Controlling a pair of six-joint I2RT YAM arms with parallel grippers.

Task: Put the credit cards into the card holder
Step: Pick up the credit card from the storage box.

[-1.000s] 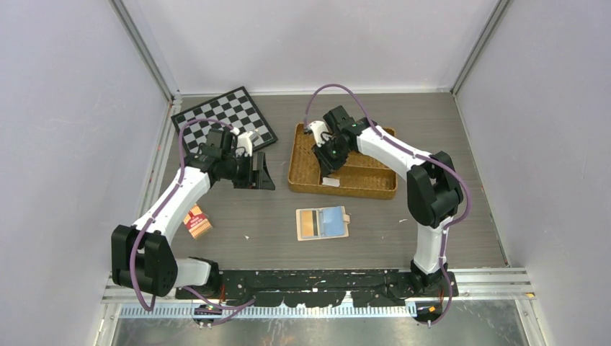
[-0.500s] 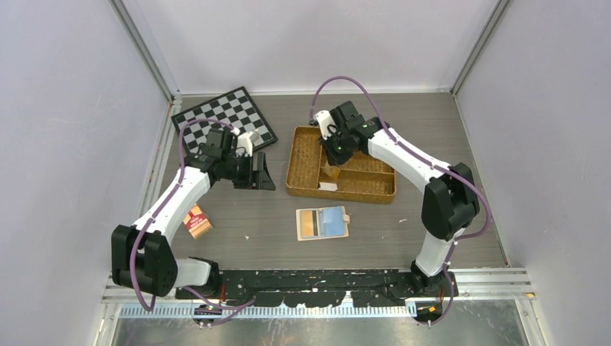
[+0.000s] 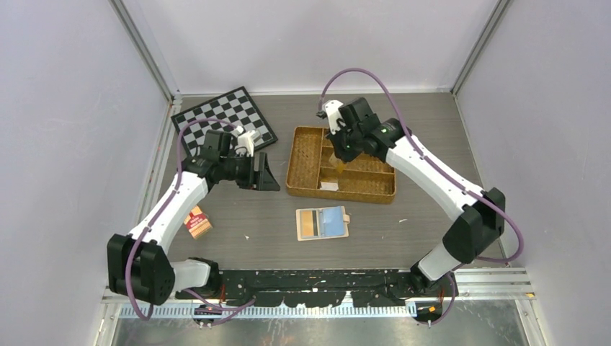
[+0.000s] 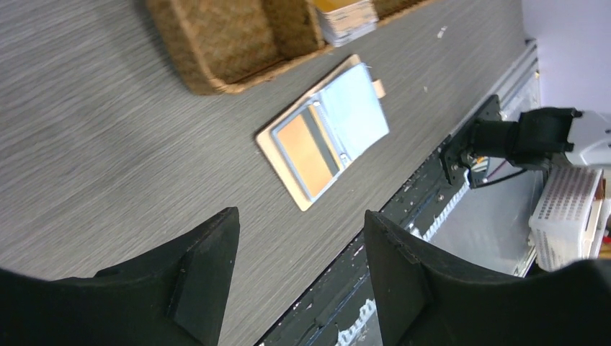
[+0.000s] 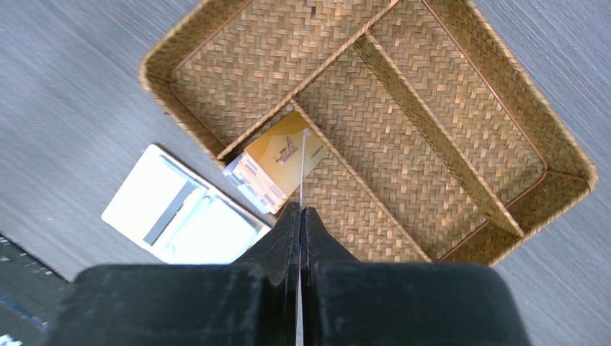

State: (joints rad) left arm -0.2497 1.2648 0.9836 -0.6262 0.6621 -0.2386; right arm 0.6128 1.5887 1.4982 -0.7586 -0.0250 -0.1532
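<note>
You work in robot lab cell: plain panel walls, aluminium frame posts, black mounting rail at table edge.

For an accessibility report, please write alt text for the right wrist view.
The black right gripper, shut, pinches a thin credit card seen edge-on above a woven wicker divided tray. A stack of orange-yellow cards lies in one tray compartment; an open pale beige card holder lies beside the tray on the grey wood-grain table.

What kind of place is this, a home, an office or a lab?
Most likely a robot lab test cell: two arms bolted to a table, plain walls closing it in, and unrelated props, a chessboard, a tray and a card holder.
</note>
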